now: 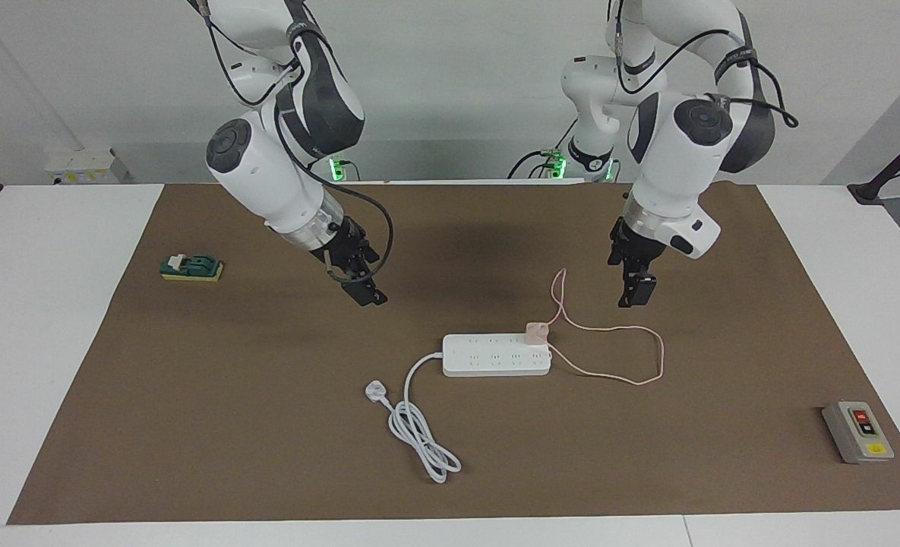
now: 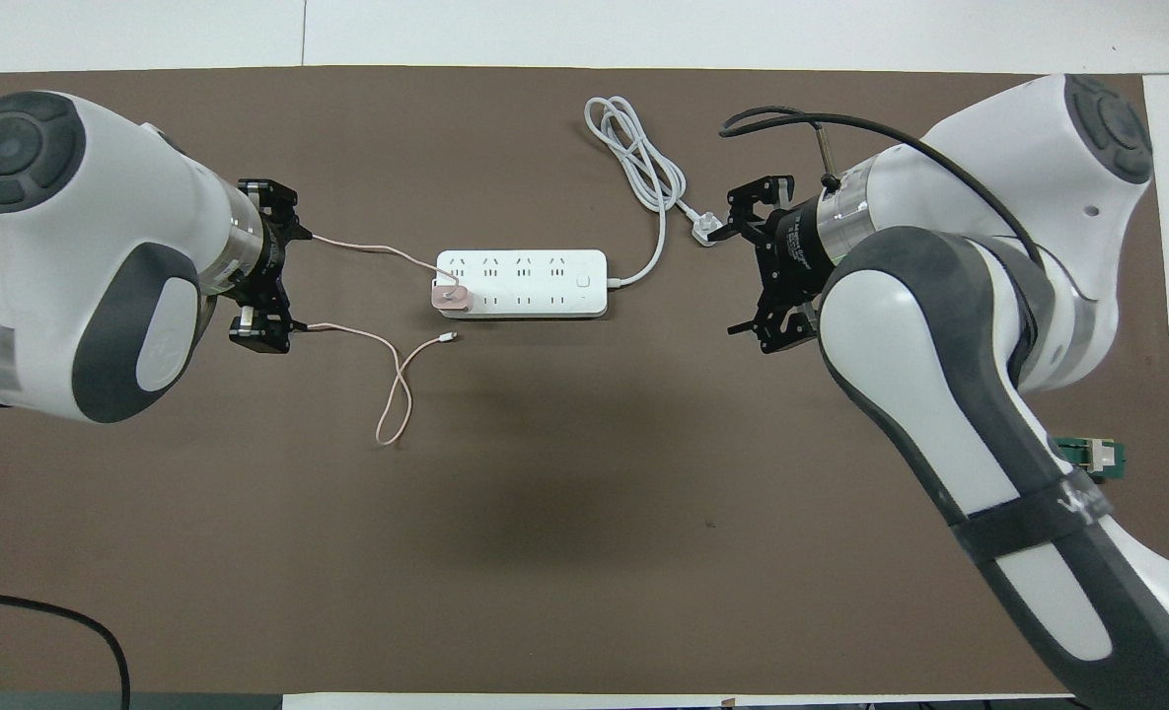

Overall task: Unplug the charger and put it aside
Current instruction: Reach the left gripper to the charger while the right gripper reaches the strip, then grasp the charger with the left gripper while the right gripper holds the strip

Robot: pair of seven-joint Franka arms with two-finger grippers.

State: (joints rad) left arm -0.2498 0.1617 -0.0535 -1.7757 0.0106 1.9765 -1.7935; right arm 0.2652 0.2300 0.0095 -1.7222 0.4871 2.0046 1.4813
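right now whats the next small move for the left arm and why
Probably bring the left gripper, open and up over the pink cable loop, across and down onto the charger. It is still plugged into the end of the power strip, untouched. The right gripper hangs open above the power strip's white plug.
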